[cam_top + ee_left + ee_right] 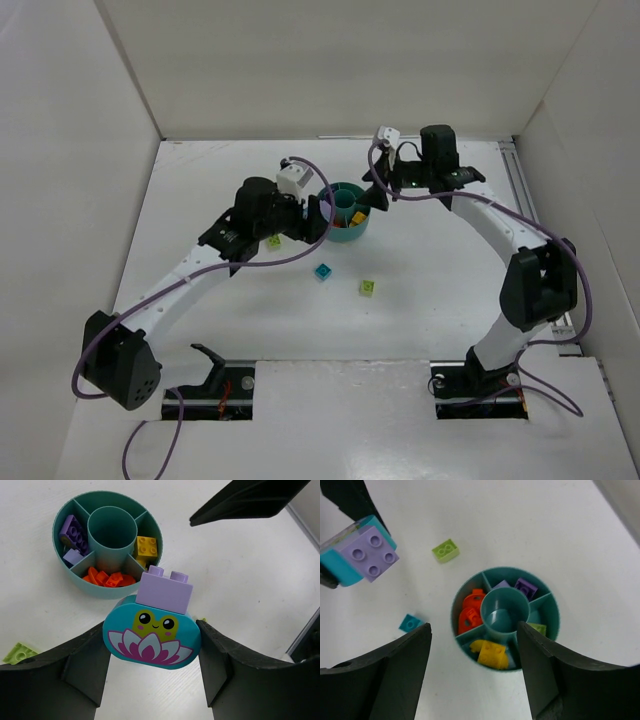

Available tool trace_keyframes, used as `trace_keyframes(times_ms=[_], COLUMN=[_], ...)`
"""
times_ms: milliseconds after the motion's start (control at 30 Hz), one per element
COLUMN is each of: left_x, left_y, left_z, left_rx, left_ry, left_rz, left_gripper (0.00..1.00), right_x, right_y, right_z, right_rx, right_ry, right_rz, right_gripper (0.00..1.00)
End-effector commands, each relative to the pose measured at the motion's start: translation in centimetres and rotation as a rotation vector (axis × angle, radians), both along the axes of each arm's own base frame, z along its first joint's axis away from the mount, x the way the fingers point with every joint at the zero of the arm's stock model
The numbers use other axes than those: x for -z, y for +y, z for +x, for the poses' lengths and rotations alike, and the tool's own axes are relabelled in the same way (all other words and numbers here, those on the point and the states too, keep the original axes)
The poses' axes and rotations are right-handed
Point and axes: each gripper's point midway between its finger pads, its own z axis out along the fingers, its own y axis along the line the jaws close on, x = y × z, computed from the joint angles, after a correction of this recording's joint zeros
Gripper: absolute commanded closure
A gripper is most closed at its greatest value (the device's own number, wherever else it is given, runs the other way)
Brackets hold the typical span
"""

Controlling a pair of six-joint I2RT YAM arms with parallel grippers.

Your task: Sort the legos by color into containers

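The round teal dish [348, 236] sits mid-table between both grippers. My left gripper [151, 645] is shut on a teal oval lego with a frog picture [150, 639], a lilac brick [165, 591] stacked on top, held above the table just beside the dish [100, 591]. My right gripper [474, 630] hangs open over the dish [506, 570] with nothing between its fingers. The wedge sections hold orange pieces [472, 612], a yellow brick [492, 652], purple bricks [525, 587] and a lime green one [536, 628]. The central cup is empty.
Loose on the table lie a lime green brick [273, 241] left of the dish, a teal brick [322, 271] and a yellow-green brick [367, 287] nearer the arm bases. White walls close in the table on three sides.
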Motion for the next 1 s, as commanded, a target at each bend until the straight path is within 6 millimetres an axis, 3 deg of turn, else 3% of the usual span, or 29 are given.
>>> trace_keyframes(times_ms=[0, 200, 367, 567, 600, 700, 967], left_x=[-2.1, -2.4, -1.0, -2.0, -3.6, -4.7, -4.2], left_y=[-0.7, -1.7, -3.1, -3.6, -3.3, -3.5, -4.4], left_z=[-0.1, 0.4, 0.4, 0.5, 0.7, 0.4, -0.7], left_rx=[0.111, 0.075, 0.026, -0.019, -0.051, -0.069, -0.007], left_ry=[-0.144, -0.197, -0.231, -0.294, -0.336, -0.39, -0.392], left_rz=[0.044, 0.124, 0.239, 0.222, 0.188, 0.161, 0.17], left_gripper=[0.91, 0.93, 0.98, 0.99, 0.99, 0.99, 0.99], right_x=[-0.3, -1.6, -3.4, -4.2, -4.0, -3.8, -5.3], right_y=[-0.6, 0.4, 1.8, 2.3, 2.6, 2.8, 4.4], right_z=[-2.8, -5.1, -6.9, -8.0, -8.7, -9.2, -9.0], right_rx=[-0.014, -0.039, -0.158, -0.174, -0.191, -0.192, -0.205], right_ry=[0.153, 0.372, 0.496, 0.609, 0.633, 0.67, 0.683], right_rz=[-0.02, 0.076, 0.163, 0.203, 0.201, 0.192, 0.216], right_gripper=[0.26, 0.24, 0.23, 0.21, 0.21, 0.21, 0.21])
